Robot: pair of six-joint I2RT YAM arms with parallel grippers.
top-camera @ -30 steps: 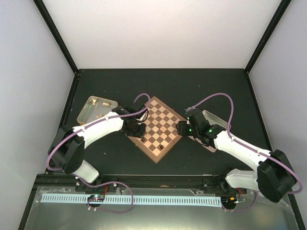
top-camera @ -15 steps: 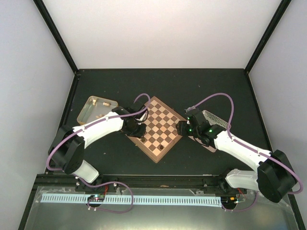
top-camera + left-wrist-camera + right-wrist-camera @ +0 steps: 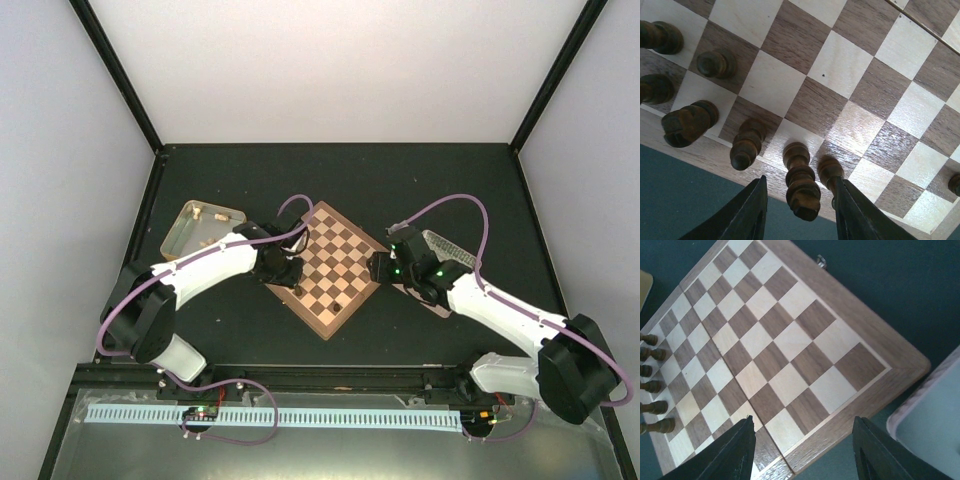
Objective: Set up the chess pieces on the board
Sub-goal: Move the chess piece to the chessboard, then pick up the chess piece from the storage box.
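The board (image 3: 340, 250) lies turned like a diamond in the middle of the table. In the left wrist view several dark chess pieces (image 3: 688, 123) stand along the board's (image 3: 840, 65) near edge row. My left gripper (image 3: 800, 180) stands open astride one tall dark piece (image 3: 803, 189), with a gap on each side; a neighbouring piece (image 3: 829, 171) stands close by the right finger (image 3: 855, 215). In the top view it (image 3: 295, 279) is at the board's left edge. My right gripper (image 3: 802, 420) hangs open over the board's (image 3: 790, 340) right corner, holding nothing.
A gold tray (image 3: 183, 232) with pale pieces sits left of the board, behind my left arm. A pale tray (image 3: 452, 250) lies under my right arm; its corner (image 3: 935, 410) shows beside the board. The dark pieces (image 3: 652, 407) line the board's left edge.
My left gripper's jaws have spread apart and let go of the tall dark piece, which now stands on its square. Neither arm has shifted noticeably.
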